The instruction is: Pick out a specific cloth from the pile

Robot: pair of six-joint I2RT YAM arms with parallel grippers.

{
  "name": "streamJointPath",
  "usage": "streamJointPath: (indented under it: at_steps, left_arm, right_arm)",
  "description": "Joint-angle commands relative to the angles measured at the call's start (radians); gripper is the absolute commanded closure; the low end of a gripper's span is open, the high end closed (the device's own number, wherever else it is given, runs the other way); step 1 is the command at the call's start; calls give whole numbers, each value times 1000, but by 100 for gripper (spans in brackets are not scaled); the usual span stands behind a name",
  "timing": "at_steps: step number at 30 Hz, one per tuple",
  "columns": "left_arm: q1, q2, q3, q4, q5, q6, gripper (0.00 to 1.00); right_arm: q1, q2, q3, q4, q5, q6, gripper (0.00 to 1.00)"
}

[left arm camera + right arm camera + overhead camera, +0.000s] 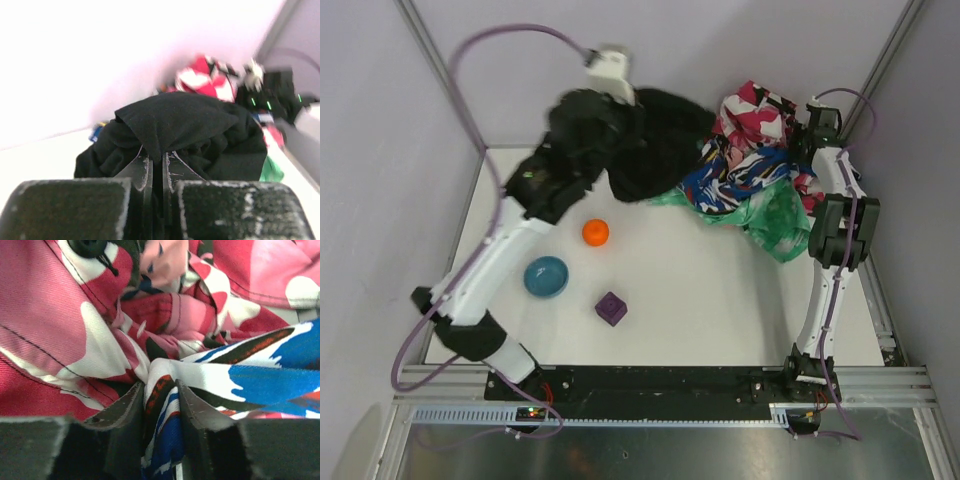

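1. Round teal bowl (546, 276), orange ball (595, 232) and purple cube (611, 308) sit clear of the colourful patterned fabric heap (750, 170).
2. Left gripper (156, 159) pinches the plain black soft cloth (655, 140) beside it.
3. Right gripper (159, 392), jaws barely apart, clamps the heap's blue-white fold.

My left arm (495, 260) and right arm (827, 300) are white links with black joints, trailing lilac cables (460, 70). My left hand (156, 167) and right hand (161, 395) have scuffed black fingers (125, 410).

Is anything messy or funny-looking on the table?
Yes. The pile is a crumpled heap at the far edge of the table, and the black cloth bulges out beside it, pinched in the left gripper. Nothing looks broken or spilled.
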Motion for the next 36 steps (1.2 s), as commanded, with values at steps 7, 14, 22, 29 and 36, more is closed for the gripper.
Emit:
streamJointPath:
  at_steps: [7,14,22,29,36]
  left_arm:
    - [335,-23,105,48,-38,23,99]
    - [605,61,23,49,45,-111,99]
    - [790,258,-95,50,155,-280,99]
    - [815,308,-275,47,83,-407,49]
    - [815,55,-500,46,96,-477,1]
  right_arm:
    - [35,-338,-91,-124,-24,-63,11]
    - [86,-627,-198,-65,14,-22,1]
    - [182,-1160,-716,282,1,4,1]
    - [219,-1395,-958,155,3,100,1]
    - [211,-1432,-1045,18,82,177,1]
